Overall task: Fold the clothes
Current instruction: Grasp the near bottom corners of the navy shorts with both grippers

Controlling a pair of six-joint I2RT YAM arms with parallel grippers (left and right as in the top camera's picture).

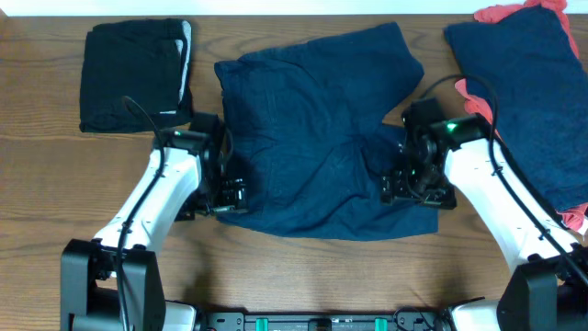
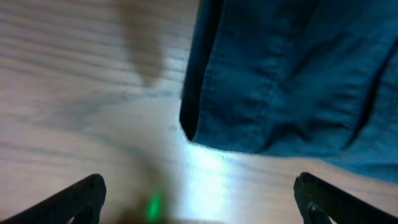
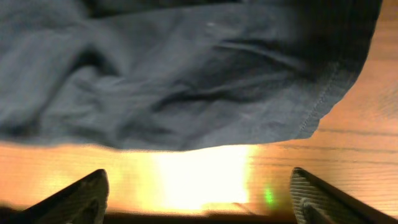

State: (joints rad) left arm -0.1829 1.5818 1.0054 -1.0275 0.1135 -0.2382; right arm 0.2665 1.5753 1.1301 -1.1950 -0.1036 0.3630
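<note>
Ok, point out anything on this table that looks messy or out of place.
The navy shorts in the middle lie crooked and creased. At the top right, red cloth pokes out from under another navy piece. The folded black piece at top left looks neat.

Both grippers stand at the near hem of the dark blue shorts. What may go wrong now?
1. The open left gripper and open right gripper have the hem of the dark navy fabric shorts ahead of the jaws, not between them; closing may miss it.
2. Its middle is wrinkled; folding may trap creases.
3. The right arm passes close to the navy and coral-red pile and may drag it.
</note>
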